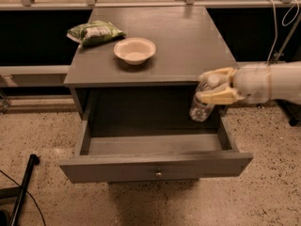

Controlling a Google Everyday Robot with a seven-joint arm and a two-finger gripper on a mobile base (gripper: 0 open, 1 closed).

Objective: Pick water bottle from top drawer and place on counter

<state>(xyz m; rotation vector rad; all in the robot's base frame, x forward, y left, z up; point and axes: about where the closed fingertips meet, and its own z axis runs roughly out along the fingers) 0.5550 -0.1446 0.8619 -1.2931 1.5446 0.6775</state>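
My gripper (212,86) comes in from the right and is shut on the water bottle (202,106), a small clear ribbed bottle. It holds the bottle tilted in the air, above the right side of the open top drawer (155,166) and level with the front edge of the counter (183,41). The bottle's cap sits between the yellowish fingers (217,98). The drawer is pulled out and its floor shows nothing else in it.
A cream bowl (134,50) and a green snack bag (95,32) lie on the left half of the counter. A black pole (21,187) lies on the speckled floor at the left. Cables (277,27) hang at the right.
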